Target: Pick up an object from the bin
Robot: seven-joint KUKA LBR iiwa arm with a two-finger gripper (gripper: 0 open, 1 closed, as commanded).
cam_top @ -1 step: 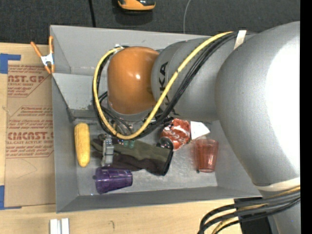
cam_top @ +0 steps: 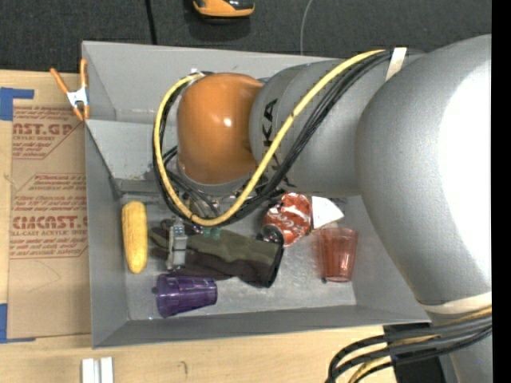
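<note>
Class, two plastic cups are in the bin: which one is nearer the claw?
The purple cup, just below the claw in the view; the red cup is apart, beyond the dark cloth to the right.

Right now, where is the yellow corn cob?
In the camera view, the yellow corn cob lies lengthwise along the bin's left side, just above the purple cup and left of the dark cloth.

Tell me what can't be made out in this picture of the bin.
1. Gripper: camera view, mostly hidden under the orange cover; whether it grips anything cannot be told.
2. Dark olive cloth: its left end lies behind the gripper and its top edge under the cables.
3. Red and white crumpled thing: the arm covers its top, and its kind is unclear.
4. Bin: the arm hides its middle and right side.
</note>
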